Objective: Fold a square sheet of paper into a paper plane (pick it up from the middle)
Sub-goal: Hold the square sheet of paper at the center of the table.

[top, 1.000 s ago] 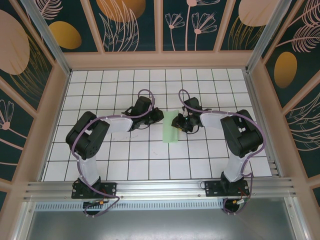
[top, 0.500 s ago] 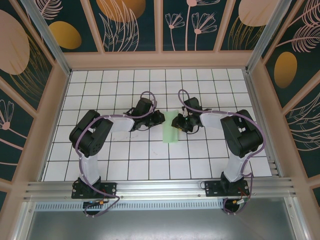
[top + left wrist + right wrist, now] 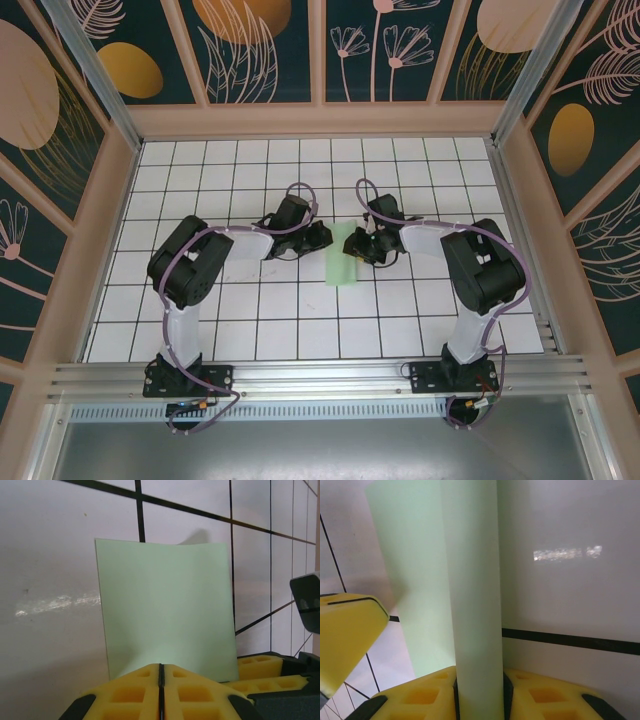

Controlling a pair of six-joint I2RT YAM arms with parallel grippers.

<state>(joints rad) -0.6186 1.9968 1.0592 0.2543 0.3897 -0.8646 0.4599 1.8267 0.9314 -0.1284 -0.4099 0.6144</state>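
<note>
Our square sheet of paper (image 3: 345, 254) lies on the table (image 3: 230, 310), folded to a strip; right gripper (image 3: 479, 687) is part open around its fold, left gripper (image 3: 161, 677) sits closed at its edge, hold unclear; we judge most plane folds remain

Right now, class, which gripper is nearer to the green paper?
Right. The right gripper is at the green paper, part open around a raised fold; the left gripper, shut, sits at its opposite edge, contact unclear.

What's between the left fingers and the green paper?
Nothing visible. The left gripper, fingers shut, is right at the near edge of the paper. The right gripper is part open around a raised fold of it on the opposite side, not in the way.
</note>
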